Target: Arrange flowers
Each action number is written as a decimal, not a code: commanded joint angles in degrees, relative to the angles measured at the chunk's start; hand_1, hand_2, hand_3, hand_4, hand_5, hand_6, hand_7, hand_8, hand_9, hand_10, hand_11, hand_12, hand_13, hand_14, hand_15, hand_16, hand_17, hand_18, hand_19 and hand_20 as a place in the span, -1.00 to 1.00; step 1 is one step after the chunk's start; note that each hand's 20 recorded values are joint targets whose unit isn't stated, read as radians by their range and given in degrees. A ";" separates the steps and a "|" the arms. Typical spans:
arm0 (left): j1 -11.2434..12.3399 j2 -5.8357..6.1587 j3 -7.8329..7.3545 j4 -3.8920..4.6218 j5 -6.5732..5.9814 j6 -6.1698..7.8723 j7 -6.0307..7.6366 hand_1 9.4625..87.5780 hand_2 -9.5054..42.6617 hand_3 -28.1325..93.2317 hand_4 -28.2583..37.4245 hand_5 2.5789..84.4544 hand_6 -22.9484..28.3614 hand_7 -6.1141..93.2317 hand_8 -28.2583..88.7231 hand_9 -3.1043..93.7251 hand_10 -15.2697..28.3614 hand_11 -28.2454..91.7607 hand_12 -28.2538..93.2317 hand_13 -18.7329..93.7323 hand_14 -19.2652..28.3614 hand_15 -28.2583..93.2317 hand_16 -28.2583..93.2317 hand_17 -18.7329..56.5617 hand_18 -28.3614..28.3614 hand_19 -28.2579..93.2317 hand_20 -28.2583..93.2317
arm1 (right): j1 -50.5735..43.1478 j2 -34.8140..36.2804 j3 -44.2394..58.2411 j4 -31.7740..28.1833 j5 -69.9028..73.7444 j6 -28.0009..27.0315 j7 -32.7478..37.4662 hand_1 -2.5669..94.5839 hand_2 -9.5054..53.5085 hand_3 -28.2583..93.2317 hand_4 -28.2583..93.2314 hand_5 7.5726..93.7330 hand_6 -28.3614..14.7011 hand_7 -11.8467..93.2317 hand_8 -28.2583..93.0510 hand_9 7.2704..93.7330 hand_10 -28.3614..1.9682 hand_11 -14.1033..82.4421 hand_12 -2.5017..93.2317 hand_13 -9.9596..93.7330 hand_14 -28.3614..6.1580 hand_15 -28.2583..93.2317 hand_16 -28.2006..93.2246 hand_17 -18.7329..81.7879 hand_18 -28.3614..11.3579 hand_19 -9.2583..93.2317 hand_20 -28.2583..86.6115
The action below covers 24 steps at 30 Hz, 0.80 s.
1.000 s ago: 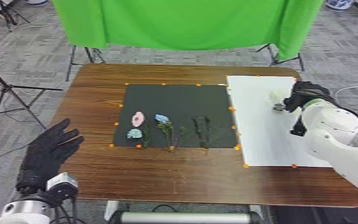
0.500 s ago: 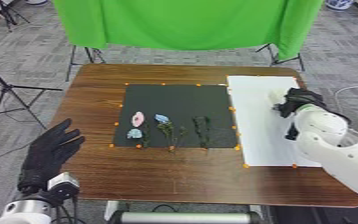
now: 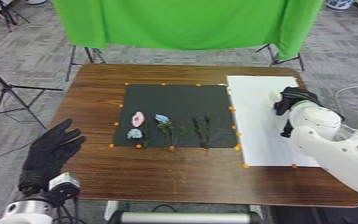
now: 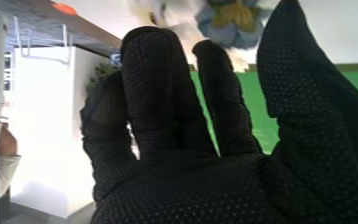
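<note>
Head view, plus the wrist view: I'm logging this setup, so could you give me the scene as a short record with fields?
surface: brown wooden table
mat: dark grey rectangular mat, left of the white rectangular sheet
on mat: pink oval flower, pale blue flower to its right, second pale blue flower nearer the robot, dark green sprigs
right hand: black-gloved, over the sheet, fingers fairly straight
beyond its fingers: blue flower with yellow centre
left hand: black-gloved, open, at table's left edge
</note>
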<state>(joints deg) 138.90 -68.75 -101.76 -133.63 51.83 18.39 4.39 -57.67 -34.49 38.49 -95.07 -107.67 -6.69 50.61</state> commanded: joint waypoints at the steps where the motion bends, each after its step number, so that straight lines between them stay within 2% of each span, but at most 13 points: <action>1: 1.03 -0.35 0.01 0.27 -0.45 0.53 0.81 -0.59 -0.29 0.79 -0.76 -0.17 0.29 -0.57 -0.70 -0.22 0.65 -0.02 -0.39 -0.21 0.93 0.30 -0.71 -0.71 0.81 0.51 -0.67 | -0.97 -1.37 -1.35 2.01 -0.70 -1.55 -0.23 -0.22 -1.00 0.95 -1.00 0.08 0.34 -0.36 -0.80 0.26 -0.06 -0.17 -0.67 0.33 -0.07 0.78 -0.40 -0.14 -0.70 1.00 0.20; 3: 0.75 -0.37 0.05 0.34 -0.41 0.42 0.65 -0.59 -0.29 0.79 -0.76 -0.17 0.29 -0.57 -0.70 -0.22 0.65 -0.02 -0.39 -0.21 0.93 0.30 -0.71 -0.71 0.81 0.51 -0.67 | -0.89 -2.09 -1.65 2.39 -0.57 -1.66 -0.53 -0.21 -1.00 0.94 -1.00 0.14 0.39 -0.36 -0.81 0.34 0.02 -0.17 -0.66 0.36 -0.06 0.77 -0.39 -0.13 -0.70 1.00 0.19; 12: 0.60 -0.50 0.02 0.31 -0.32 0.46 0.48 -0.59 -0.29 0.79 -0.76 -0.17 0.29 -0.57 -0.70 -0.22 0.65 -0.02 -0.39 -0.21 0.93 0.30 -0.71 -0.71 0.81 0.51 -0.67 | 1.50 -2.46 -5.22 2.71 -2.50 1.16 -1.14 -0.21 -1.00 0.95 -1.00 0.10 0.38 -0.35 -0.80 0.31 -0.03 -0.12 -0.64 0.36 -0.02 0.77 -0.36 -0.12 -0.71 1.00 0.19; 15: 0.57 -0.55 0.22 0.38 -0.38 0.54 0.47 -0.59 -0.29 0.79 -0.77 -0.17 0.29 -0.57 -0.70 -0.22 0.65 -0.02 -0.39 -0.21 0.93 0.30 -0.71 -0.71 0.81 0.51 -0.67 | 2.17 -2.21 -6.99 2.89 -3.66 2.20 -1.54 -0.19 -1.00 0.93 -1.00 0.15 0.40 -0.35 -0.81 0.36 -0.02 -0.11 -0.64 0.38 -0.01 0.77 -0.36 -0.12 -0.70 1.00 0.20; 17: 0.64 -0.52 0.22 0.33 -0.35 0.69 0.67 -0.59 -0.29 0.79 -0.77 -0.17 0.29 -0.57 -0.70 -0.22 0.65 -0.02 -0.39 -0.21 0.93 0.30 -0.71 -0.71 0.81 0.51 -0.67 | 2.88 -2.10 -8.58 3.17 -4.76 3.18 -2.14 -0.14 -1.00 0.91 -1.00 0.27 0.45 -0.35 -0.80 0.48 0.07 -0.11 -0.64 0.41 0.03 0.76 -0.36 -0.10 -0.69 1.00 0.20; 19: 0.79 -0.49 0.24 0.36 -0.44 0.66 0.85 -0.59 -0.29 0.79 -0.77 -0.17 0.29 -0.57 -0.70 -0.22 0.65 -0.02 -0.39 -0.21 0.93 0.30 -0.71 -0.71 0.81 0.51 -0.67 | 3.30 -1.72 -9.94 3.04 -5.59 4.53 -2.31 -0.06 -1.00 0.84 -1.00 0.39 0.47 -0.33 -0.69 0.61 0.17 -0.21 -0.53 0.44 0.06 0.75 -0.34 -0.07 -0.69 1.00 0.21; 21: 0.88 -0.50 0.22 0.31 -0.46 0.68 0.79 -0.59 -0.29 0.79 -0.77 -0.17 0.29 -0.57 -0.70 -0.22 0.65 -0.02 -0.39 -0.21 0.93 0.30 -0.71 -0.71 0.81 0.51 -0.67 | 3.90 -1.50 -11.16 2.95 -6.12 6.31 -2.32 0.05 -1.00 0.76 -1.00 0.63 0.48 -0.34 -0.61 0.81 0.31 -0.33 -0.40 0.50 0.12 0.74 -0.31 -0.04 -0.68 1.00 0.22; 24: 1.03 -0.50 0.23 0.26 -0.51 0.84 0.88 -0.59 -0.29 0.79 -0.77 -0.17 0.29 -0.57 -0.70 -0.22 0.65 -0.02 -0.39 -0.21 0.93 0.30 -0.71 -0.71 0.81 0.51 -0.67 | 4.55 -1.13 -12.21 2.43 -7.52 8.90 -2.75 0.08 -1.00 0.75 -1.00 0.73 0.51 -0.37 -0.58 0.90 0.36 -0.31 -0.37 0.54 0.17 0.74 -0.30 -0.01 -0.67 1.00 0.24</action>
<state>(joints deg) 139.03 -68.93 -101.74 -133.51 51.69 18.55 4.99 -53.31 -36.14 28.61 -92.29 -113.11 -1.70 48.88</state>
